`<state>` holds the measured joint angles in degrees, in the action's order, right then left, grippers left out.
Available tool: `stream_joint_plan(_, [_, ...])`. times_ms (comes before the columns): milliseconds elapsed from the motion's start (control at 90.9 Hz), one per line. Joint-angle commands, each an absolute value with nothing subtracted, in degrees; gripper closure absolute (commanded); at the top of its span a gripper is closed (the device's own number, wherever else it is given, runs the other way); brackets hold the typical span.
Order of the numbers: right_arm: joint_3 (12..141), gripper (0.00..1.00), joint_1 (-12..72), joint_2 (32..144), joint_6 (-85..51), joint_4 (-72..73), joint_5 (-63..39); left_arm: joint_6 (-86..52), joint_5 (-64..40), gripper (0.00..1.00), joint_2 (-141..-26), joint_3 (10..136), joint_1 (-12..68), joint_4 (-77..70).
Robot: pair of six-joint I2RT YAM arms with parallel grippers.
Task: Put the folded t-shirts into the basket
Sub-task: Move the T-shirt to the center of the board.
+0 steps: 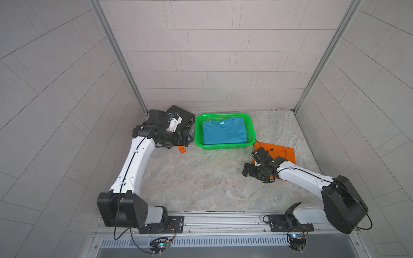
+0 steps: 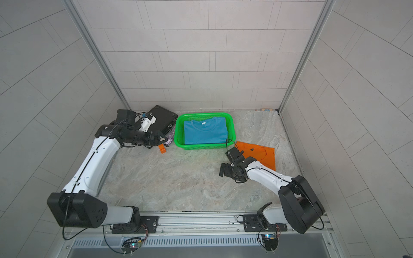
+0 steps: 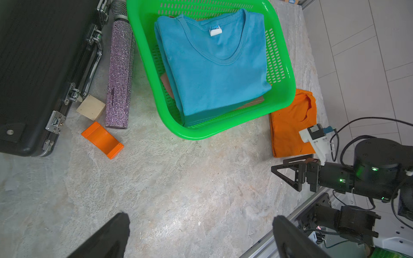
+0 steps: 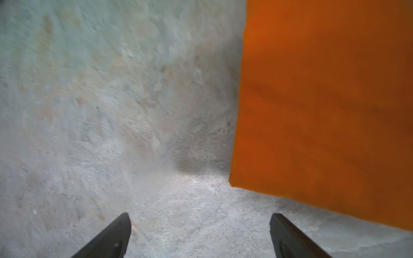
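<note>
basket (image 1: 223, 146): green, far-mid on surface (image 1: 201, 178)
teal tee (image 1: 223, 131): folded, flat inside basket
orange tee (image 1: 283, 152): on surface, just R of basket, R arm covers part
R tool (image 1: 245, 170): low, near orange tee's near edge
L tool (image 1: 187, 138): beside basket's L wall, by black case (image 1: 178, 114)

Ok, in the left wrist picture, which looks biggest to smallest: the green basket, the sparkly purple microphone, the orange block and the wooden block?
1. green basket
2. sparkly purple microphone
3. orange block
4. wooden block
The two blocks look close in size, so their order is unsure.
</note>
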<state>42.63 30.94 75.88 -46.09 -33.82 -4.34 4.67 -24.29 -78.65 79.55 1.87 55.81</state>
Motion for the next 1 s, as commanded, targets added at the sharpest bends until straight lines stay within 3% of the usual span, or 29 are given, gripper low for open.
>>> stream_joint_plan(0, [48.32, 0.0, 30.14, 71.27, -43.52, -36.18, 3.95, 5.32, -28.06, 0.0, -77.28, 79.22, 1.37, 57.02])
stream_joint_plan(110, [49.21, 0.0, 26.3, 70.65, -38.42, -33.82, 8.2, 6.23, -35.37, 0.0, -77.51, 79.3, 1.33, 57.8])
stream_joint_plan(231, [48.03, 0.0, 22.17, 71.97, -36.15, -30.7, 5.16, 6.36, -31.19, 0.0, -77.38, 80.18, 1.3, 57.82])
stream_joint_plan(616, [40.77, 0.0, 21.84, 81.58, -33.78, -17.89, -5.12, 6.66, -29.13, 0.0, -77.76, 79.96, 1.05, 57.43])
stream_joint_plan(990, [40.86, 0.0, 31.26, 92.13, -37.06, -10.98, -20.21, 7.66, -24.2, 0.0, -77.71, 78.67, 0.22, 58.74])
